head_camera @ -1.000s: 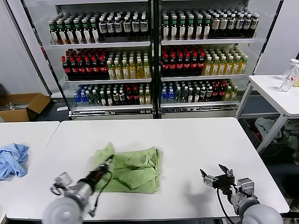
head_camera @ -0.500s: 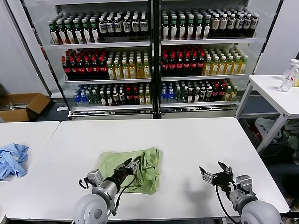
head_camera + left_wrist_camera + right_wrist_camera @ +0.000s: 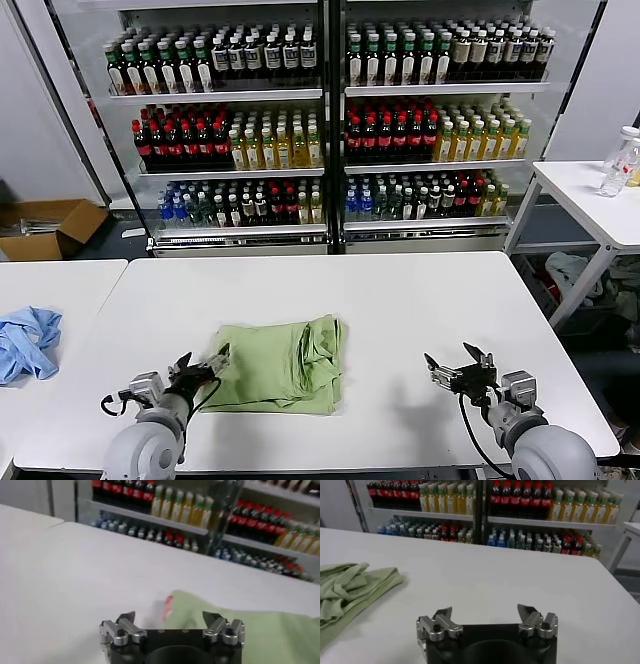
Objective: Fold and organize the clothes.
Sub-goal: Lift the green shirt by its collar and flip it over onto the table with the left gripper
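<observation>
The clothes, a light green shirt (image 3: 280,364), lie folded in a rough rectangle near the front of the white table (image 3: 400,300). My left gripper (image 3: 200,364) is open just off the shirt's left edge, with nothing between its fingers. The left wrist view shows that gripper (image 3: 169,616) open, with the shirt (image 3: 260,630) and a bit of its red print just ahead of it. Over the table's front right my right gripper (image 3: 452,360) hovers open and empty. The right wrist view has this gripper (image 3: 486,611) above bare table, with the shirt (image 3: 350,592) off to one side.
A light blue garment (image 3: 25,342) lies on the neighbouring table at the left. Drink coolers full of bottles (image 3: 320,130) stand behind the table. A small white side table (image 3: 590,200) with a bottle is at the right, and a cardboard box (image 3: 50,228) sits on the floor.
My left gripper carried the shirt's left part over to the right, making a fold, then opened and drew back to the left, off the shirt. The right arm barely moved.
</observation>
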Robot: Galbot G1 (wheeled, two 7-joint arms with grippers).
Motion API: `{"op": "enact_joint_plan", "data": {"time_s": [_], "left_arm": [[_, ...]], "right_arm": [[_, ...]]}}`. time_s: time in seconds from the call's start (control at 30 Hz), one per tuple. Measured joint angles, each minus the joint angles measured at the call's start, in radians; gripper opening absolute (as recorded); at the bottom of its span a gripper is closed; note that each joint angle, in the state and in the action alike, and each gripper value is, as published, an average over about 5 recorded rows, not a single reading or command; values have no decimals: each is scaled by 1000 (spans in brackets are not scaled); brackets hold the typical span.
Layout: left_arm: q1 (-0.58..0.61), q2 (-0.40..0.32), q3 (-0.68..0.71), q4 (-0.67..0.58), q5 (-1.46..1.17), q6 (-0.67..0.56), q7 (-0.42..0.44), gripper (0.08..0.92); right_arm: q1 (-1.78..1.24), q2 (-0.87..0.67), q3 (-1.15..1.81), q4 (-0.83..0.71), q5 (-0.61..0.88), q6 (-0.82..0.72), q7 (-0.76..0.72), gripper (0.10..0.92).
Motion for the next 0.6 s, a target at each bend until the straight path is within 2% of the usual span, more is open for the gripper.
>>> {"op": "enact_joint_plan", "data": {"time_s": [0.1,0.6], "left_arm": [[7,3,-8,5,-14,15,14,756],[-11,-6,-3,17,-109,40,94,324]], "right_arm": [[-4,3,5,3,-1,-1,1,823],[-32,6,42,21,0,-2,3,823]]}}
